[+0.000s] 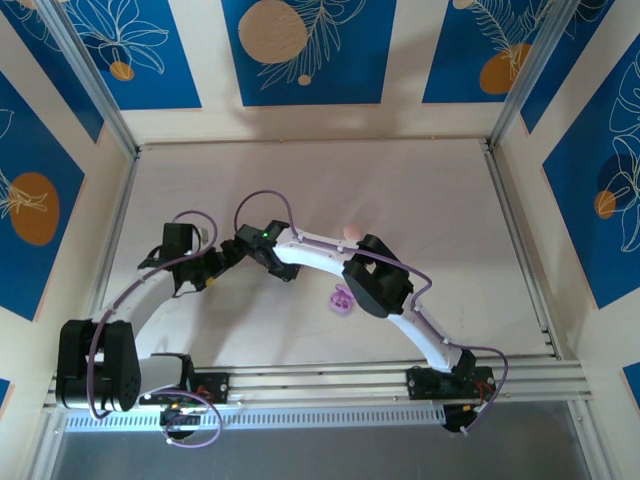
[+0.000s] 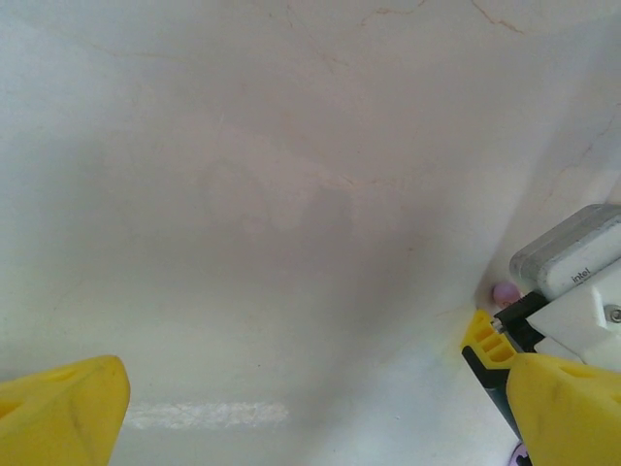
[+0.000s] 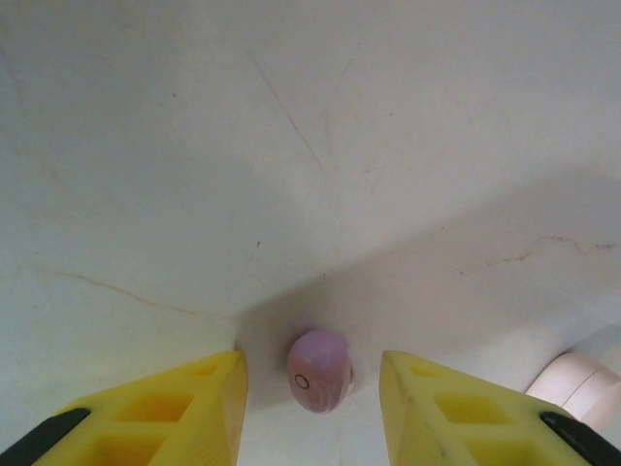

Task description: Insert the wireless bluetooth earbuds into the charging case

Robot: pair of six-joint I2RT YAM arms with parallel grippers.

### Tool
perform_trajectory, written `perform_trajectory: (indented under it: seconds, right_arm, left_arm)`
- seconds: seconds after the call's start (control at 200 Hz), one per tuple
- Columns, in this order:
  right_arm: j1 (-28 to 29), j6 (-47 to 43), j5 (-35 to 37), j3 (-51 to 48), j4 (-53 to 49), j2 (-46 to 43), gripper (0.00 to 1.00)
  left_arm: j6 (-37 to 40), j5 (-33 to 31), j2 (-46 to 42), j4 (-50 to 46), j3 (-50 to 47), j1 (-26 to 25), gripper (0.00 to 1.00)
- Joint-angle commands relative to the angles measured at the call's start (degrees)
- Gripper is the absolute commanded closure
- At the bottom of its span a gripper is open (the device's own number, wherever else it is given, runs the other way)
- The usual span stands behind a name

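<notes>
The table [image 1: 420, 200] is pale cream, with thin brownish veins like marble. The wall panels [image 1: 308, 50] are deep blue, with white line drawings of leaves and with orange discs. The arms [image 1: 315, 252] are white and black, and their cables [image 1: 262, 193] are purple. The right gripper [image 3: 310, 361] has bright yellow fingers [image 3: 184, 403]. The earbud [image 3: 318, 371] is light purple with a small dark ring on it. The case [image 1: 341, 299] is purple too.

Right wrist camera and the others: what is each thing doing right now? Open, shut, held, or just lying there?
purple earbud: lying on the table, not gripped.
right gripper: open, one finger on each side of the purple earbud, gaps showing.
left gripper: wide open, empty.
purple case: on the table, looks open.
</notes>
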Motion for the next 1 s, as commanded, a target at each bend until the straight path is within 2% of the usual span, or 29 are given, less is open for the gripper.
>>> perform_trajectory:
  seconds: [0.0, 0.535, 0.995]
  right_arm:
    - [0.3, 0.3, 0.9, 1.7, -1.5, 1.9, 0.59]
    - [-0.3, 0.8, 0.7, 3.9, -2.3, 3.4, 0.63]
    - [-0.7, 1.6, 0.9, 6.0, -3.8, 4.7, 0.71]
  left_arm:
    - [1.1, 1.9, -1.4, 0.6, 0.8, 0.4, 0.0]
    - [1.9, 1.6, -1.5, 0.1, 0.9, 0.4, 0.0]
    - [2.5, 1.6, -1.8, 0.1, 0.7, 0.4, 0.0]
